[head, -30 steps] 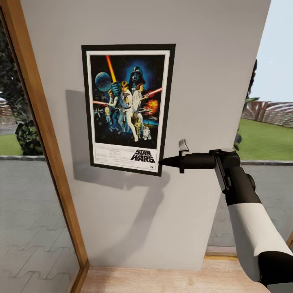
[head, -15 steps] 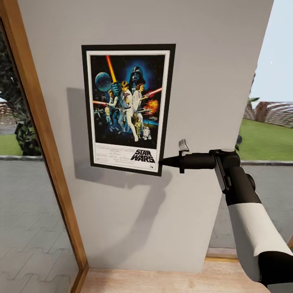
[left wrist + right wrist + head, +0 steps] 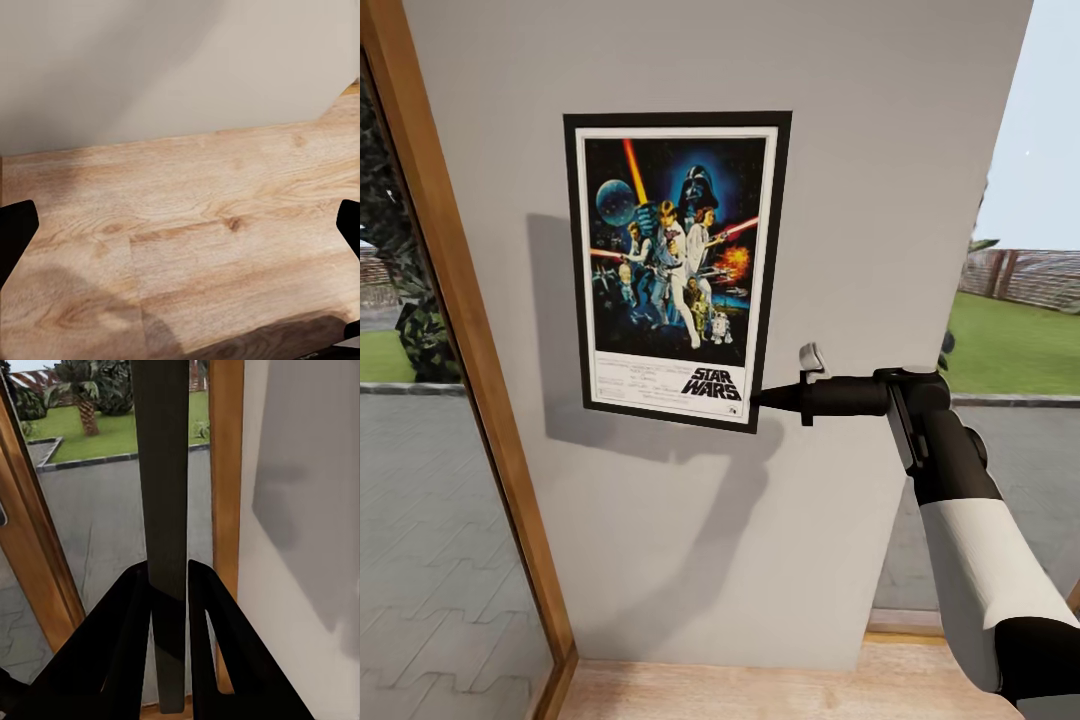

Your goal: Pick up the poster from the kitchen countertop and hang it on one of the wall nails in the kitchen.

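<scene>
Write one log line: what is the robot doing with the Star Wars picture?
stage: hanging | right pincer: shut on poster lower right edge | poster: upright against wall | left pincer: open, over wood floor

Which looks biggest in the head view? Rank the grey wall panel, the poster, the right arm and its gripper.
1. Grey wall panel, largest by far.
2 and 3. Poster and right arm: too alike to rank, and the arm is nearer the camera.
4. Right gripper, smallest, jaws clamped on the poster's lower right edge.

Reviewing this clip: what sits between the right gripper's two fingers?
The poster's dark frame edge, seen edge-on in the right wrist view, runs up between the right gripper's fingers, which are closed on it. In the head view, the gripper meets the poster's lower right corner.
</scene>
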